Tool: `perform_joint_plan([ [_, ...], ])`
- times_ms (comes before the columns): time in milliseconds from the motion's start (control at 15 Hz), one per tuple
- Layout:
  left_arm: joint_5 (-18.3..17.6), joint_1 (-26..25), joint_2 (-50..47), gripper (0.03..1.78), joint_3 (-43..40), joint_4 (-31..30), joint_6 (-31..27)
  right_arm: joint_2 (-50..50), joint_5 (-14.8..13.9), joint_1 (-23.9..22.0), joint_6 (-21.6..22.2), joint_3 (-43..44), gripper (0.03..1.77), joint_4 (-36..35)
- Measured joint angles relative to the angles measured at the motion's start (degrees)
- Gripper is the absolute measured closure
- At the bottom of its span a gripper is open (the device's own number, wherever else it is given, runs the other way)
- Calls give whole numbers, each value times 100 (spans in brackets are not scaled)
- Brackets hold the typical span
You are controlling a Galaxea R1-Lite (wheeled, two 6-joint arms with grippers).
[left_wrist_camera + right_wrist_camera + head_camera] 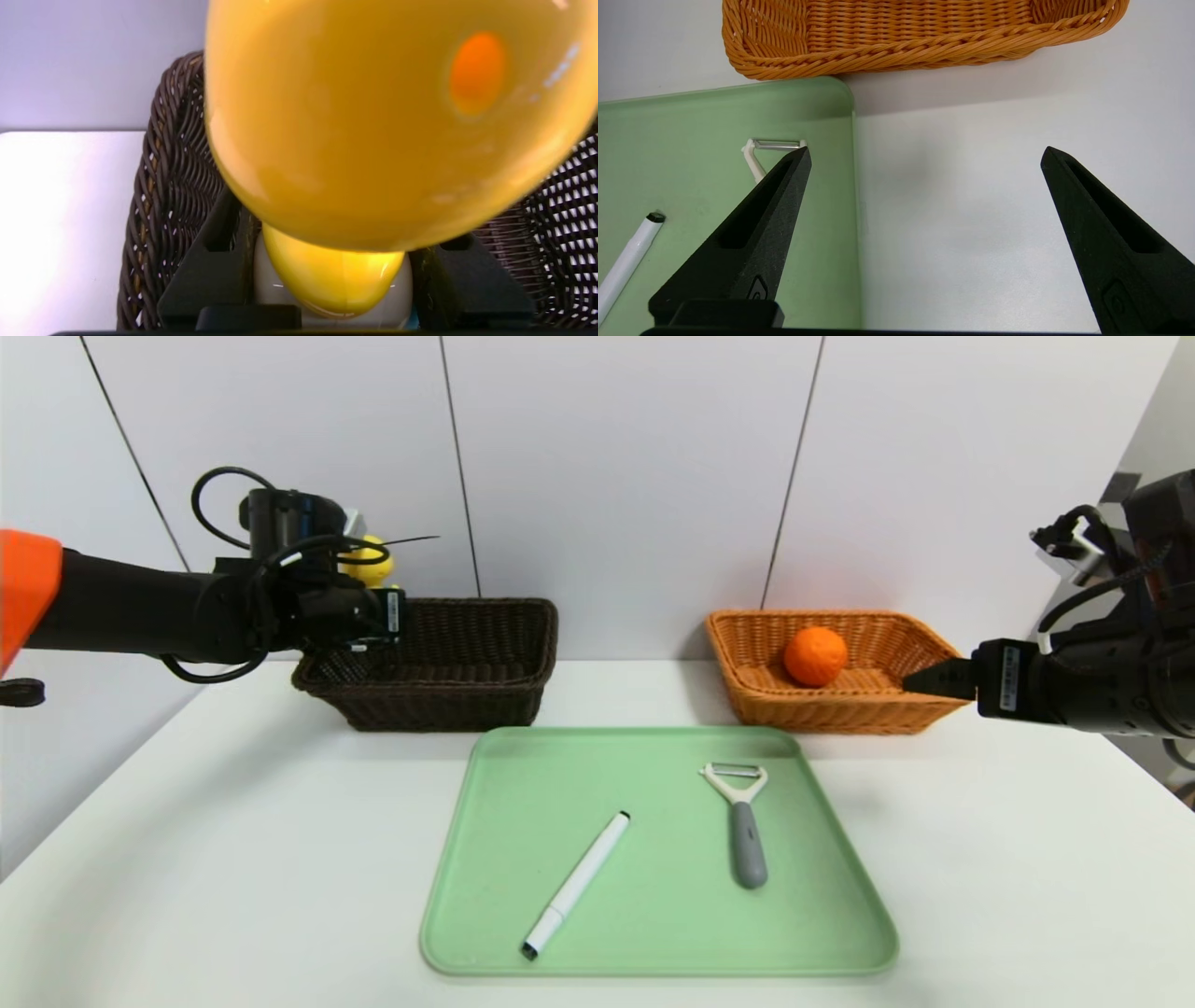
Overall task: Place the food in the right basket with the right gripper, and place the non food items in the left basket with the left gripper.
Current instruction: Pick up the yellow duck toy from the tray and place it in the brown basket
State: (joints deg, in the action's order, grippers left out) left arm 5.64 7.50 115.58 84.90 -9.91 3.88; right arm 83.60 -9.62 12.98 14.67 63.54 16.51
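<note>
My left gripper (370, 595) hangs over the left end of the dark brown wicker basket (467, 695), shut on a glossy yellow toy (368, 565). In the left wrist view the toy (373, 116) fills most of the picture, with a black finger (210, 270) pressed on each side. An orange (815, 656) lies in the orange wicker basket (873, 709). My right gripper (934, 679) hovers open and empty beside that basket's right end, above bare table (971, 210). A white marker (576, 885) and a grey-handled peeler (744, 826) lie on the green tray (485, 915).
The white wall stands close behind both baskets. The tray lies in the middle of the white table (187, 859), with bare tabletop on both sides of it. In the right wrist view the tray's corner (831, 98) sits just in front of the orange basket (915, 42).
</note>
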Motion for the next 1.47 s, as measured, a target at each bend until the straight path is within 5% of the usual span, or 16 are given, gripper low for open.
perform_joint_plan([
  [1267,-217,-54,622,94,-6,-45,30,0,15,-22,-63,-166,10,-2],
  [1467,-267,-54,650,94,0,-56,30,16,212,-26,-141,-152,10,-201],
])
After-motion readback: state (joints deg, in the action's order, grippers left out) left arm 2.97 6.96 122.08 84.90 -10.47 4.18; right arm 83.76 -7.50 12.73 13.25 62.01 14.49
